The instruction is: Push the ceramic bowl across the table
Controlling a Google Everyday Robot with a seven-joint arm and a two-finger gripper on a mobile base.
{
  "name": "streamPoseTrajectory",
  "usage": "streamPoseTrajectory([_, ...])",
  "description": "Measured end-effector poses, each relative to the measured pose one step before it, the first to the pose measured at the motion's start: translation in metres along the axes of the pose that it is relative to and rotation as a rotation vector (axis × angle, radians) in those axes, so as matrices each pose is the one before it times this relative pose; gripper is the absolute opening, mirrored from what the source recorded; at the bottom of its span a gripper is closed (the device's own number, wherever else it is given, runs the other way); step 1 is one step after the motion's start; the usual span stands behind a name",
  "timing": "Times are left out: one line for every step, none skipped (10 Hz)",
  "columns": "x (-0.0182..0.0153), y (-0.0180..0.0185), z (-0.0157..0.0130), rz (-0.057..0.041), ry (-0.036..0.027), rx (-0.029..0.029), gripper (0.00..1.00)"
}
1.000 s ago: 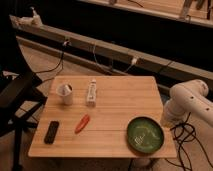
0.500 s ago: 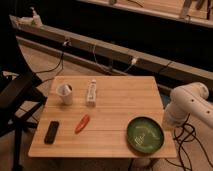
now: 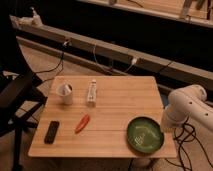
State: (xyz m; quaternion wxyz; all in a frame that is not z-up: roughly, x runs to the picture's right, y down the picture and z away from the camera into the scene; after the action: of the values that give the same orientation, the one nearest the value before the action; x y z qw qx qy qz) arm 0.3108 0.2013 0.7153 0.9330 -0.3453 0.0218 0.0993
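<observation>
The ceramic bowl [image 3: 145,135] is green, wide and shallow, with pale marks inside. It sits at the front right corner of the light wooden table [image 3: 120,107]. My white arm [image 3: 187,105] bends down beside the table's right edge. My gripper [image 3: 167,125] is at the arm's lower end, just right of the bowl's rim, well above table height. I cannot tell whether it touches the bowl.
A white cup [image 3: 64,93] and a white tube [image 3: 91,92] stand at the table's back left. A red object [image 3: 82,123] and a black remote [image 3: 51,131] lie at the front left. A black chair [image 3: 15,100] is on the left, and cables [image 3: 192,145] lie on the floor at the right.
My arm has sunk slightly and edged toward the bowl. The bowl and the other items have not moved.
</observation>
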Motion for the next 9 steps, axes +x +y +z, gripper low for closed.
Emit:
streamPoseTrajectory([-0.00096, -0.00322, -0.00379, 0.00649, 0.00165, -0.00177, 0.23])
streamPoseTrajectory([-0.00252, -0.00166, -0.00213, -0.00412, 0.00017, 0.00239, 0.13])
streamPoseTrajectory([0.00544, 0.0, 0.00228, 0.01262, 0.00415, 0.01161, 0.04])
streamPoseTrajectory([0.00544, -0.00229, 0.00376, 0.01671, 0.00075, 0.00298, 0.01])
streamPoseTrajectory([0.00482, -0.00564, 0.00488, 0.01582, -0.00155, -0.00085, 0.0])
streamPoseTrajectory([0.00443, -0.00244, 0.0045, 0.0108, 0.0015, -0.00274, 0.0])
streamPoseTrajectory([0.00585, -0.00082, 0.00605, 0.0173, 0.00298, -0.00652, 0.0])
streamPoseTrajectory([0.00973, -0.00191, 0.01105, 0.02005, 0.01214, -0.0128, 0.0])
streamPoseTrajectory([0.00438, -0.00202, 0.00714, 0.01137, 0.0073, -0.00658, 0.0])
